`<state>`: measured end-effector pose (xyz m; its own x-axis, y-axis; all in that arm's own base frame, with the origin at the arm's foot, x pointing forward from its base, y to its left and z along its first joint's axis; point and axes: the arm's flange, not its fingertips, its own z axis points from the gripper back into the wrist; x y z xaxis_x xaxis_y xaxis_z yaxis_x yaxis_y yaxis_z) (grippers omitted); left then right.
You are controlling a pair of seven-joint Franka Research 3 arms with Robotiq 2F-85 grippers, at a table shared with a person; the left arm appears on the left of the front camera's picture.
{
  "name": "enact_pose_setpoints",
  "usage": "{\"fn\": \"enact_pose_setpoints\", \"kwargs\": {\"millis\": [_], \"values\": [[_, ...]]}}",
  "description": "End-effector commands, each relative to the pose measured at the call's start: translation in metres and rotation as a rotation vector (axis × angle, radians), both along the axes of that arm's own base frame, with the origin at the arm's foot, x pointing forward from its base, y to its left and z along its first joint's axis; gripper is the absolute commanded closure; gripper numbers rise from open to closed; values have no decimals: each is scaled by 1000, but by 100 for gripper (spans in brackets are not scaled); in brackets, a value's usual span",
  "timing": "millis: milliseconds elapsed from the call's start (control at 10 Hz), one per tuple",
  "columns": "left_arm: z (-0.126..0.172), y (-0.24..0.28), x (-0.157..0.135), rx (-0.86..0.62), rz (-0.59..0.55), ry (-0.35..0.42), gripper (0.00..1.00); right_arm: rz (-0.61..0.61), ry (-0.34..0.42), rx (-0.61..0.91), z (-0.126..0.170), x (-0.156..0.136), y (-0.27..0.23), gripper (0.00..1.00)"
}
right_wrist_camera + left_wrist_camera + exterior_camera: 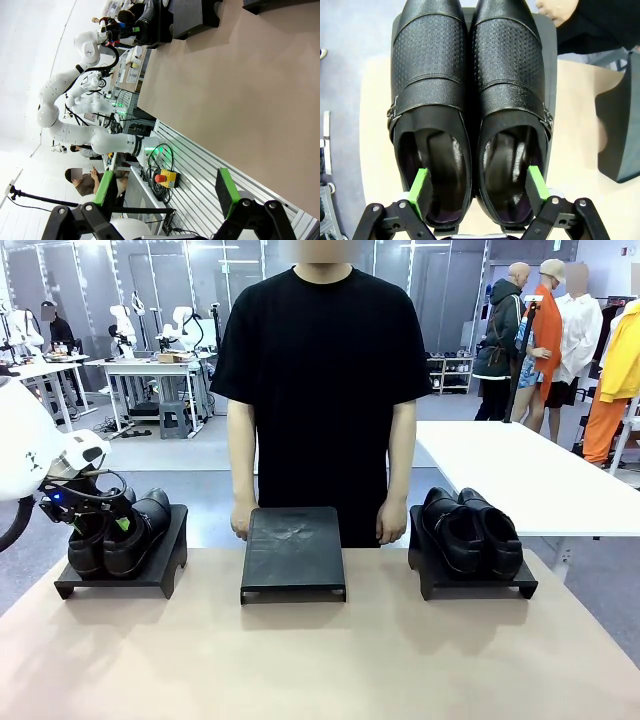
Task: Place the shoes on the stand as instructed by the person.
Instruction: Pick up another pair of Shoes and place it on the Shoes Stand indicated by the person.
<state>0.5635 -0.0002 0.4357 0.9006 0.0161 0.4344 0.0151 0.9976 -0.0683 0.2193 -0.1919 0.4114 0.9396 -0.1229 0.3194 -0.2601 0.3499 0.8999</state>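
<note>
— Black shoes sit on the left stand; why is the left pincer there?
— Front on, it dips into them while the middle stand waits by the person's hands.
— And the left wrist view?
— Fingers spread, one inside each shoe, ready to pinch the inner walls together.
— Right pincer?
— Spread, off the worktop, holding nothing.

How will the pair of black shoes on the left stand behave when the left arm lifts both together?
The left pair of shoes looks like stiff leather, so it should hold its shape. The glossy surface may slip on the green fingers, which sit one inside each shoe. The shoes are separate, so one could perhaps tilt or drop.
</note>
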Motion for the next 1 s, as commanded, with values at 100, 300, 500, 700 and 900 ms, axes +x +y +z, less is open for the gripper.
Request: {"fn": "enact_pose_setpoints", "kwargs": {"millis": [100, 300, 500, 700, 900], "values": [[1, 1, 5, -2, -6, -3, 6, -5, -7, 9, 4, 0, 2, 0], [24, 6, -12, 10, -10, 18, 5, -5, -7, 9, 4, 0, 2, 0], [63, 42, -56, -79, -109, 90, 5, -5, -7, 9, 4, 0, 2, 0], [90, 88, -105, -274, -189, 109, 5, -5, -7, 9, 4, 0, 2, 0], [93, 131, -145, -473, -316, 100, 5, -5, -7, 9, 4, 0, 2, 0]]}}
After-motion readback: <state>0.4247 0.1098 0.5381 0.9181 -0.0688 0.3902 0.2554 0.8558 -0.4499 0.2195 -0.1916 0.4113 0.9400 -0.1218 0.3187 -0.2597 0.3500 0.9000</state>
